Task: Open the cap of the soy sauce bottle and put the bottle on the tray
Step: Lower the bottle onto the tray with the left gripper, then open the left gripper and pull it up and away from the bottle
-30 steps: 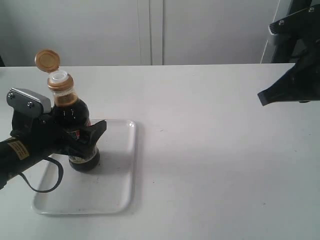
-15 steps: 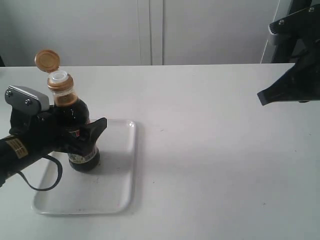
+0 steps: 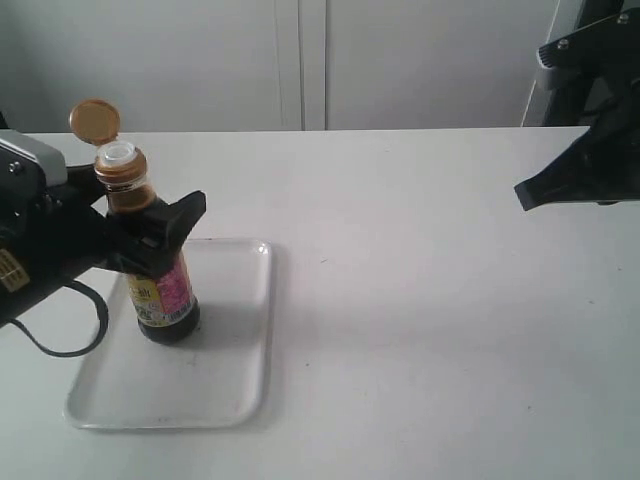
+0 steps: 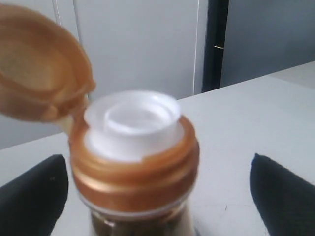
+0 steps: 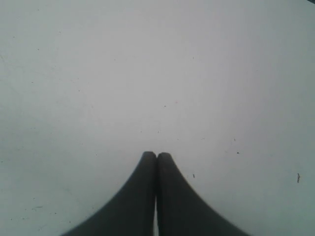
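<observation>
The soy sauce bottle (image 3: 165, 290) stands upright on the white tray (image 3: 230, 370), its yellow and pink label showing. Its orange-gold cap (image 3: 95, 120) is flipped back on its hinge, baring the white spout (image 3: 117, 153). My left gripper (image 3: 145, 228) is open at neck height, a finger on either side of the bottle and apart from it. In the left wrist view the cap (image 4: 39, 73), the spout (image 4: 132, 115) and the orange collar (image 4: 135, 172) fill the frame, with the left gripper (image 4: 157, 196) spread wide around them. My right gripper (image 3: 525, 192) hangs far right, shut on nothing (image 5: 157, 156).
The white table (image 3: 420, 330) stretches bare between the tray and the right arm. A pale wall with panel seams (image 3: 300, 60) stands behind the table's far edge. The left arm's cable (image 3: 70, 340) loops over the tray's left side.
My left gripper has risen from the bottle's body to its neck and drawn back to the left, uncovering the label. The bottle stayed upright on the tray. The right arm is still.
</observation>
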